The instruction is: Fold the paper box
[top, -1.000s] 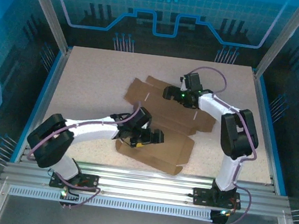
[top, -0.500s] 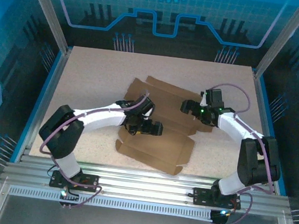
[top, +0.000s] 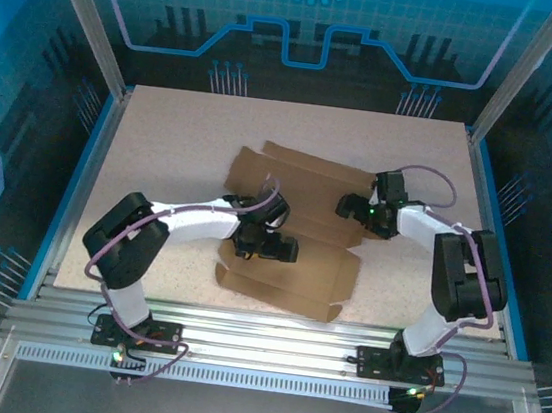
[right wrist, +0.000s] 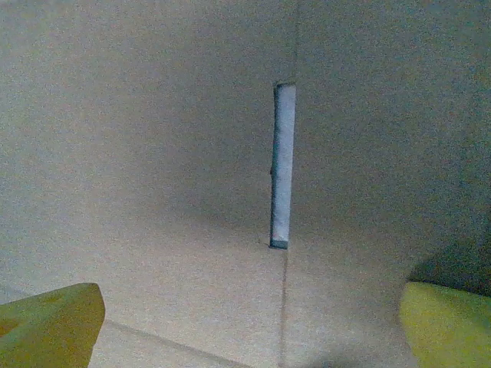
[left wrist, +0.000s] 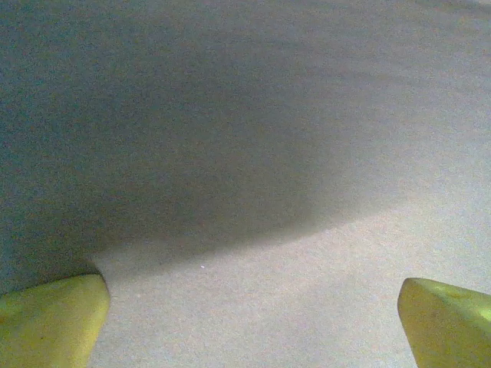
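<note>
Two wide-open, empty hands low over the paper box (top: 304,182), flat and unfolded in the middle of the counter (top: 163,142). Left hand (top: 268,251) above the near panel; right hand (top: 358,213) above the right side, by a white slot (right wrist: 282,165). Touching the card or just clear: cannot tell.

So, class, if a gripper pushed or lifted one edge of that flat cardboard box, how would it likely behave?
The paper box lies flat on the table, so a push would probably slide it rather than tip it. Lifted by one edge, it would likely bend along its creases, not stay rigid.
</note>
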Available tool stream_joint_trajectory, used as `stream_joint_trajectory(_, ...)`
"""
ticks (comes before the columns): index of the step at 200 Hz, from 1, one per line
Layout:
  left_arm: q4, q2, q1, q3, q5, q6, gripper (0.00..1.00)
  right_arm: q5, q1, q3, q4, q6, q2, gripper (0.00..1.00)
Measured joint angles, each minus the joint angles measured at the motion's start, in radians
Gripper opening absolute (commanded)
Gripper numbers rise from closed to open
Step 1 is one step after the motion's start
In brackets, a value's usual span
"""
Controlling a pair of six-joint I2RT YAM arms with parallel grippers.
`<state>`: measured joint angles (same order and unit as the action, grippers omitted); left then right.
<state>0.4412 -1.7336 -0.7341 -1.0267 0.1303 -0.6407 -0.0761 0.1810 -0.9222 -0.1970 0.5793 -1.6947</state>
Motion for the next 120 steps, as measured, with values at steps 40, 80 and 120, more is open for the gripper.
stream_joint_trajectory(40,-0.075,0.046,-0.032,0.063,0.008,-0.11,0.99,-0.006,0.031,-0.155,0.026,0.0,-0.138,1.0)
stream_joint_trajectory(80,-0.065,0.13,-0.027,0.087,0.005,-0.143,0.99,-0.006,0.089,-0.26,0.031,-0.019,-0.19,1.0)
stream_joint_trajectory(120,-0.04,0.246,0.053,0.075,0.014,-0.104,0.99,0.026,0.146,-0.197,0.034,-0.095,-0.021,1.0)
